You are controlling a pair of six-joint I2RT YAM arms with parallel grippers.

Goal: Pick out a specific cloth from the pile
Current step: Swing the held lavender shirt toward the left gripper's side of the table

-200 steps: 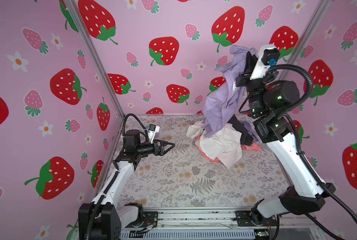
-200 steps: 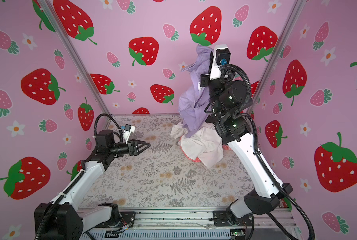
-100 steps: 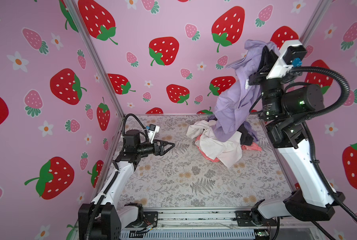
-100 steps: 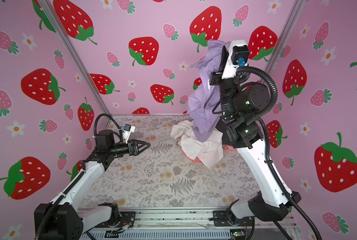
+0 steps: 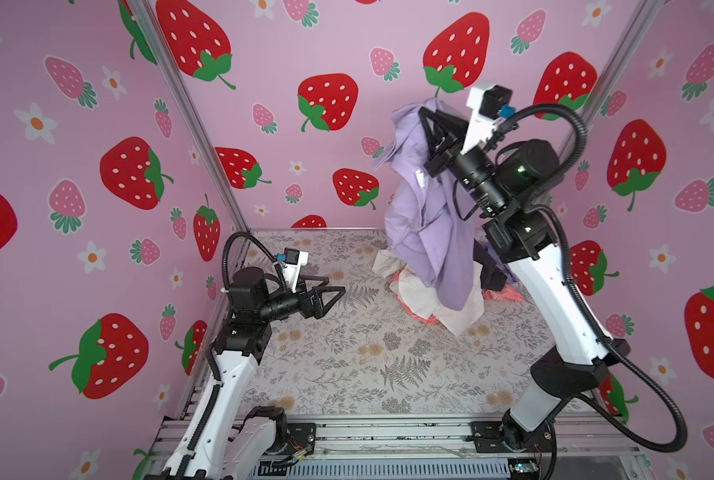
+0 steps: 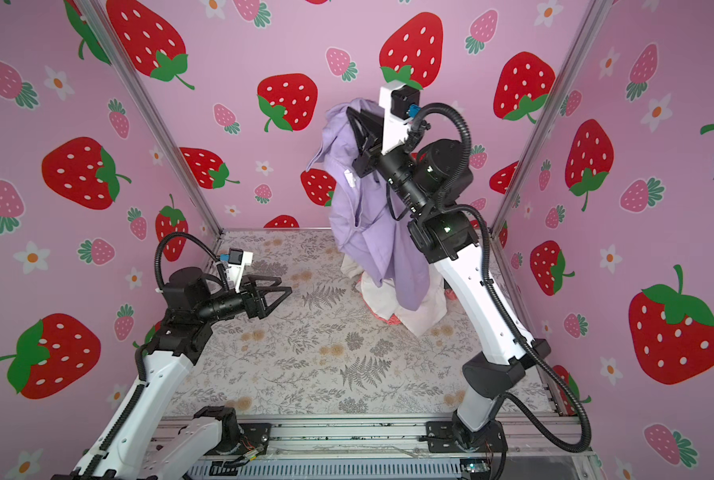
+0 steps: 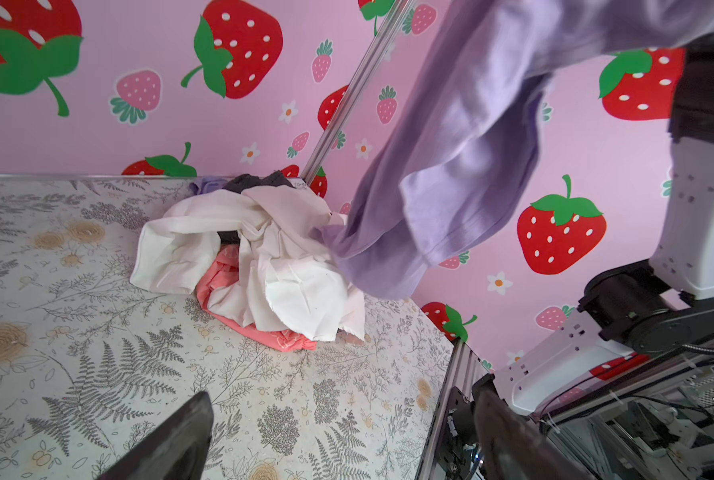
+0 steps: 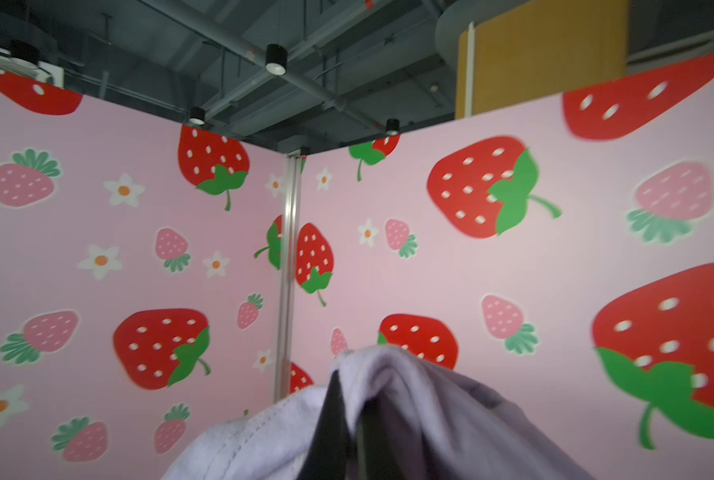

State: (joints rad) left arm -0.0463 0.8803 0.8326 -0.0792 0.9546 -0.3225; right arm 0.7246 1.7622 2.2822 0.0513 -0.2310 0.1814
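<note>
The cloth (image 5: 422, 216) (image 6: 368, 232) is a plain lavender garment hanging in long folds from my right gripper (image 5: 424, 112) (image 6: 351, 112), which is shut on its top edge, high up near the back wall. In the right wrist view the dark fingers (image 8: 330, 415) pinch a fold of the cloth (image 8: 409, 395). Its lower end (image 7: 380, 266) hangs over the pile (image 5: 430, 299) (image 7: 264, 257); I cannot tell whether they touch. My left gripper (image 5: 334, 286) (image 6: 282, 286) (image 7: 345, 399) is open and empty, low over the mat, left of the pile.
The pile at the back right holds a large white cloth (image 7: 297, 291), a coral-pink one (image 7: 222, 274), a black one (image 5: 490, 274) and a purple bit (image 7: 208, 185). Strawberry walls close three sides. A metal rail (image 5: 388, 432) runs along the front of the floral mat (image 5: 368, 353).
My right gripper swung to the right with the lavender cloth, then came back left, still holding it high. The left arm has moved a little to the left and toward the front.
</note>
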